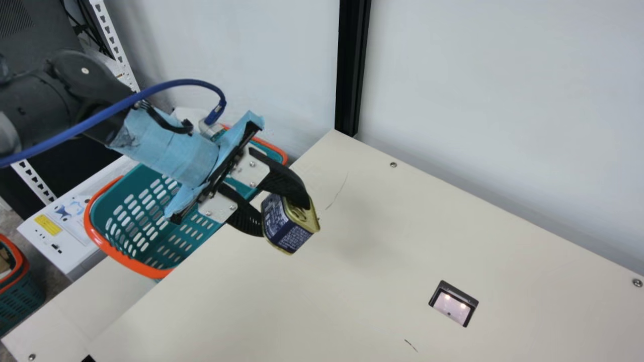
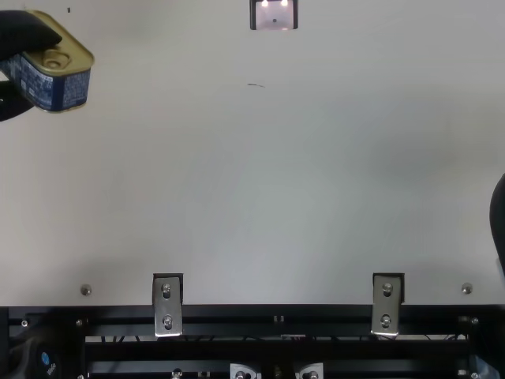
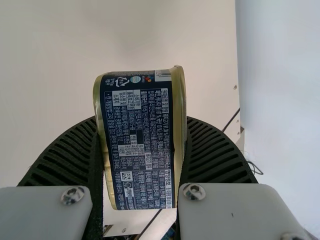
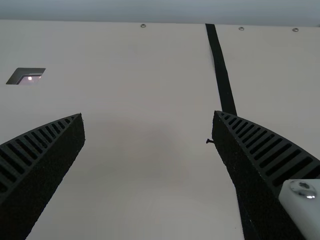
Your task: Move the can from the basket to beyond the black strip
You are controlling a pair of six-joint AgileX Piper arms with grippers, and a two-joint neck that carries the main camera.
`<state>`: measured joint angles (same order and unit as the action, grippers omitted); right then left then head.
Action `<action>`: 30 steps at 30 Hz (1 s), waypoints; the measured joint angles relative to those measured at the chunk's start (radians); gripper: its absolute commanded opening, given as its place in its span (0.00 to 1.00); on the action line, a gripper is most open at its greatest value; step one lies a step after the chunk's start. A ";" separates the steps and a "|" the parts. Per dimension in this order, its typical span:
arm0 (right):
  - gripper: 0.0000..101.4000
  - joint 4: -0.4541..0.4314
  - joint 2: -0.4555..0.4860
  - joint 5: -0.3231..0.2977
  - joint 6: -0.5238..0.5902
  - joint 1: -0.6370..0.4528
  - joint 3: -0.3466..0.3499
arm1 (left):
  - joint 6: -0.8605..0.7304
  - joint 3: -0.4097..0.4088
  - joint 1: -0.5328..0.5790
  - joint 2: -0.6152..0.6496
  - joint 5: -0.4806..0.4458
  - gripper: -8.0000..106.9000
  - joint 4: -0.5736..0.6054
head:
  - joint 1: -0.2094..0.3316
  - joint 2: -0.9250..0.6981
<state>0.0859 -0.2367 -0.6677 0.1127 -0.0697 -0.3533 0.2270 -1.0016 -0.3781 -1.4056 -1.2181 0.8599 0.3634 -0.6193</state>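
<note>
In the main view my left gripper (image 1: 285,219) is shut on the can (image 1: 291,224), a dark blue tin with a gold rim, held tilted above the table beside the basket (image 1: 116,254). The can (image 2: 54,88) also hangs at the upper left of the top view. Seen from the left wrist, the gripper (image 3: 141,140) has the can's printed side (image 3: 139,145) between both ribbed fingers. Part of my right gripper (image 2: 498,221) is at the top view's right edge; its own wrist view shows the gripper (image 4: 148,116) open and empty, with the black strip (image 4: 222,72) running behind one finger.
The cream table (image 1: 382,241) has a small recessed panel (image 1: 454,303) in it. A pale wall (image 1: 493,100) with a black post (image 1: 352,65) borders the far edge. Another basket (image 1: 20,296) stands low at the left. Metal brackets (image 2: 166,304) sit on the near edge.
</note>
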 measured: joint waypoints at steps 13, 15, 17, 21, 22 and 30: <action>1.00 0.000 0.000 0.000 0.000 0.000 0.000 | -0.085 0.045 -0.017 -0.005 0.000 0.16 0.037 | 0.000 0.000; 1.00 0.000 0.000 0.000 0.000 0.000 0.000 | -0.085 0.045 -0.017 -0.005 0.000 0.16 0.037 | 0.000 0.000; 1.00 0.000 0.000 0.000 0.000 0.000 0.000 | -0.085 0.045 -0.017 -0.005 0.000 0.16 0.037 | 0.000 0.000; 1.00 0.000 0.000 0.000 0.000 0.000 0.000 | -0.085 0.045 -0.017 -0.005 0.000 0.16 0.037 | 0.000 0.000; 1.00 0.000 0.000 0.000 0.000 0.000 0.000 | -0.085 0.045 -0.017 -0.005 0.000 0.16 0.037 | 0.000 0.000; 1.00 0.000 0.000 0.000 0.000 0.000 0.000 | -0.085 0.045 -0.017 -0.005 0.000 0.16 0.037 | 0.000 0.000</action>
<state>0.0859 -0.2367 -0.6677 0.1127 -0.0697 -0.3533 0.1419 -0.9570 -0.3956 -1.4103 -1.2181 0.8967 0.3634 -0.6193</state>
